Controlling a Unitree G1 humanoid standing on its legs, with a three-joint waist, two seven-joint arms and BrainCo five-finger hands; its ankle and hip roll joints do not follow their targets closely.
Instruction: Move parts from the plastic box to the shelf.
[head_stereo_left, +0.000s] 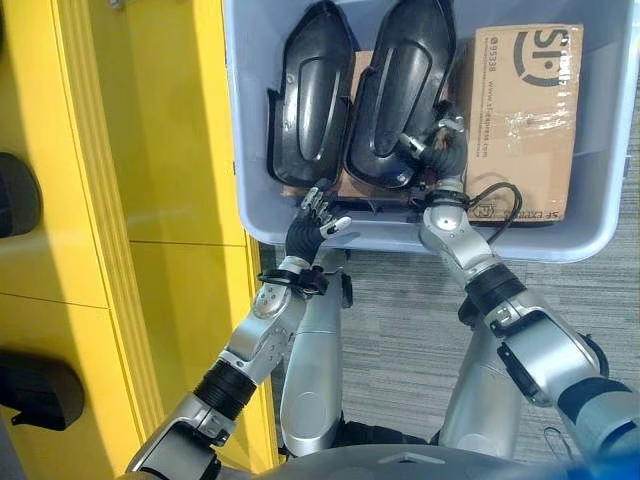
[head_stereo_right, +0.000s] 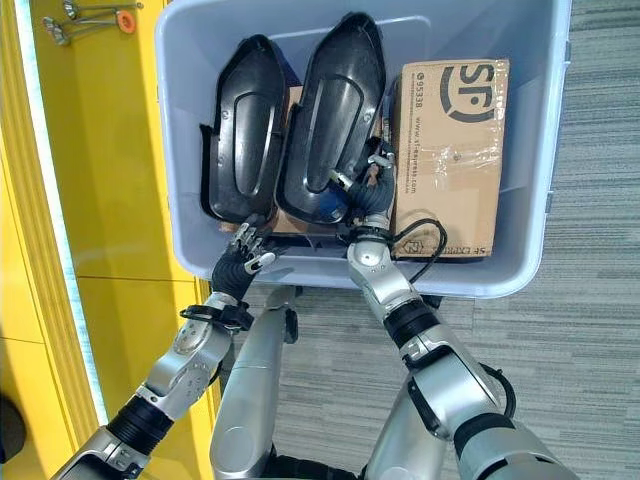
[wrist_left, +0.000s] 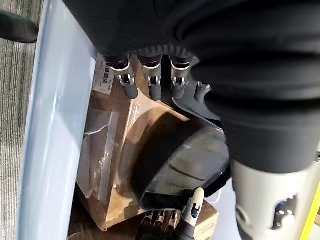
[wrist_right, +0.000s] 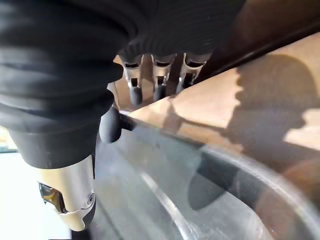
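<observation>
With both arms reaching into the plastic box (head_stereo_left: 250, 120):
Right hand (head_stereo_right: 368, 185) open at right black part (head_stereo_right: 335, 120); left hand (head_stereo_left: 315, 215) released, fingers relaxed at near rim.

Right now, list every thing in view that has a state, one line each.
plastic box: open-topped, still loaded.
left black part: lying in the box, not held.
right black part: in the box, right hand at its near end.
cardboard box: taped shut, lying flat.
left hand: open, at the box's near rim.
right hand: open.
</observation>
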